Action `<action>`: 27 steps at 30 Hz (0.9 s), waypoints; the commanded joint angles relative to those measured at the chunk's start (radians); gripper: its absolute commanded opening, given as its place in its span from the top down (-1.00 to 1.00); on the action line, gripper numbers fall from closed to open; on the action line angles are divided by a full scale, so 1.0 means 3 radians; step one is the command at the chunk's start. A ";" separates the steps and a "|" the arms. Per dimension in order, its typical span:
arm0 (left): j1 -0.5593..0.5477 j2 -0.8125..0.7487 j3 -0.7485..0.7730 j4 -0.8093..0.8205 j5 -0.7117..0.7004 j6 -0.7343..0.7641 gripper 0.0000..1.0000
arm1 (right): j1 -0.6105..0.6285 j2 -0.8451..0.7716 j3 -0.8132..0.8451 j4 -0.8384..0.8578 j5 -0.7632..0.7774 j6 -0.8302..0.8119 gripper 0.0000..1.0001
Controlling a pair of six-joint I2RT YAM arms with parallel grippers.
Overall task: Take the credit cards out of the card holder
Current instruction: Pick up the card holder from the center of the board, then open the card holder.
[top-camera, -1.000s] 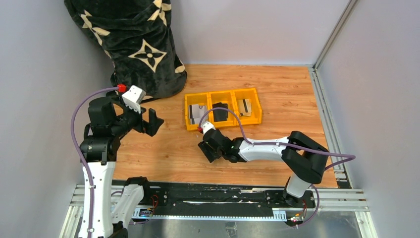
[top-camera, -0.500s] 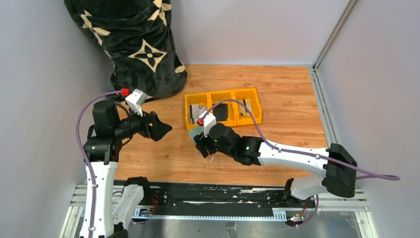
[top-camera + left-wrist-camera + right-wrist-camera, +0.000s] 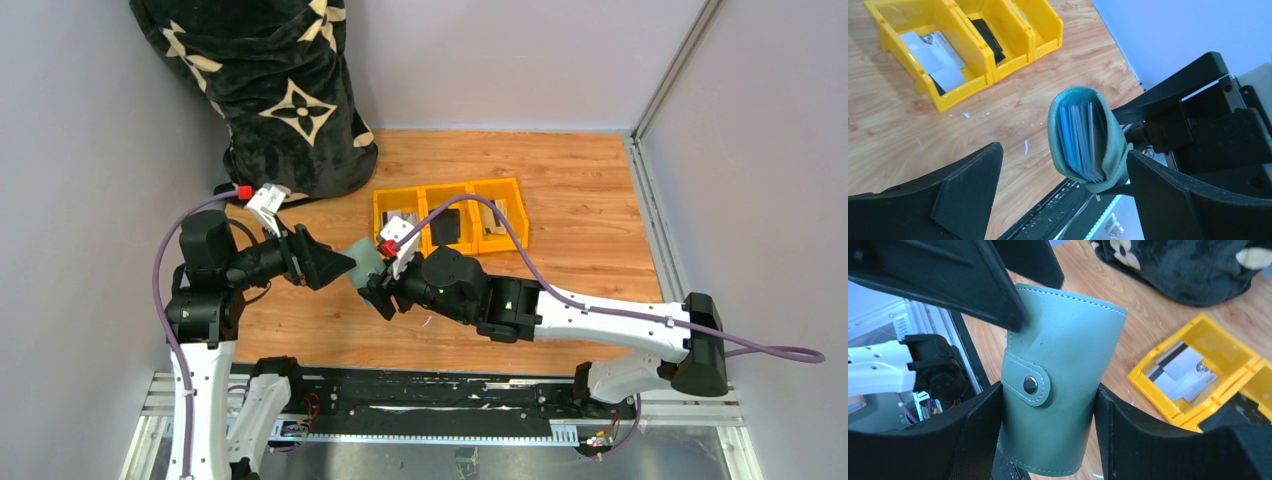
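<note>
My right gripper (image 3: 1048, 405) is shut on the card holder (image 3: 1060, 375), a sage-green wallet with its snap tab fastened, held off the table (image 3: 365, 262). In the left wrist view the holder (image 3: 1108, 150) shows end-on, with the bluish edges of the credit cards (image 3: 1080, 135) packed inside. My left gripper (image 3: 1064, 165) is open, its fingers on either side of the holder's end. One finger (image 3: 973, 285) touches the holder's top corner. In the top view the left gripper (image 3: 335, 265) meets the right gripper (image 3: 378, 285) mid-table.
A yellow three-compartment tray (image 3: 450, 190) stands behind the grippers. Its left bin holds loose pale cards (image 3: 400, 225), the middle bin a black item (image 3: 445, 228), the right bin a striped card (image 3: 495, 215). A black patterned blanket (image 3: 270, 80) fills the back left corner.
My right arm has stretched left and lifted the card holder toward the left gripper. The left gripper has swung down and right until its open fingers straddle the holder's end.
</note>
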 commanded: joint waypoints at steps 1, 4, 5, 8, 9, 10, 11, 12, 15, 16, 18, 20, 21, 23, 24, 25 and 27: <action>-0.0014 -0.0088 0.0060 0.0084 0.0117 -0.0423 -1.00 | 0.0098 -0.0015 0.0204 0.0205 0.0086 -0.0172 -0.29; -0.0011 -0.0145 0.0048 0.0085 0.0091 -0.0445 -1.00 | 0.0122 0.0005 0.0239 0.0262 0.0060 -0.0196 -0.28; -0.0012 -0.0148 0.0034 0.0086 0.0080 -0.0443 -1.00 | 0.0133 0.0005 0.0252 0.0285 0.0043 -0.0200 -0.28; -0.0012 -0.0132 0.0014 0.0106 0.0095 -0.0512 -1.00 | 0.0182 0.0023 0.0290 0.0318 0.0034 -0.0235 -0.28; -0.0012 -0.0128 0.0009 0.0149 0.0131 -0.0587 -0.99 | 0.0193 0.0031 0.0308 0.0323 0.0033 -0.0247 -0.28; -0.0014 -0.0121 0.0009 0.0190 0.0152 -0.0639 -0.97 | 0.0204 0.0047 0.0329 0.0328 0.0028 -0.0256 -0.28; -0.0009 -0.0114 0.0012 0.0238 0.0177 -0.0682 -0.90 | 0.0219 0.0062 0.0345 0.0337 0.0032 -0.0264 -0.28; -0.0011 -0.0113 0.0012 0.0278 0.0195 -0.0712 -0.77 | 0.0222 0.0079 0.0367 0.0340 0.0033 -0.0269 -0.28; -0.0011 -0.0103 0.0022 0.0334 0.0235 -0.0789 -0.38 | 0.0229 0.0139 0.0410 0.0377 0.0063 -0.0274 -0.28; -0.0012 -0.0104 0.0023 0.0332 0.0244 -0.0805 -0.24 | 0.0229 0.0158 0.0425 0.0392 0.0072 -0.0282 -0.28; -0.0011 -0.0103 0.0028 0.0333 0.0245 -0.0814 0.09 | 0.0229 0.0202 0.0466 0.0402 0.0107 -0.0295 -0.28; -0.0013 -0.0090 0.0040 0.0339 0.0280 -0.0814 0.46 | 0.0230 0.0235 0.0508 0.0387 0.0132 -0.0317 -0.33; -0.0011 -0.0080 0.0046 0.0339 0.0290 -0.0818 0.58 | 0.0230 0.0234 0.0511 0.0380 0.0148 -0.0311 -0.41; -0.0011 -0.0060 0.0079 0.0338 0.0301 -0.0812 0.77 | 0.0222 0.0212 0.0511 0.0357 0.0132 -0.0278 -0.72; -0.0009 -0.0059 0.0095 0.0339 0.0295 -0.0795 0.84 | 0.0208 0.0194 0.0519 0.0326 0.0086 -0.0245 -0.77; -0.0011 -0.0053 0.0112 0.0337 0.0278 -0.0765 0.91 | 0.0184 0.0174 0.0523 0.0249 -0.0046 -0.0195 -0.79; -0.0011 -0.0048 0.0148 0.0338 0.0254 -0.0722 0.98 | 0.0032 0.0096 0.0521 0.0114 -0.0458 0.0006 -0.81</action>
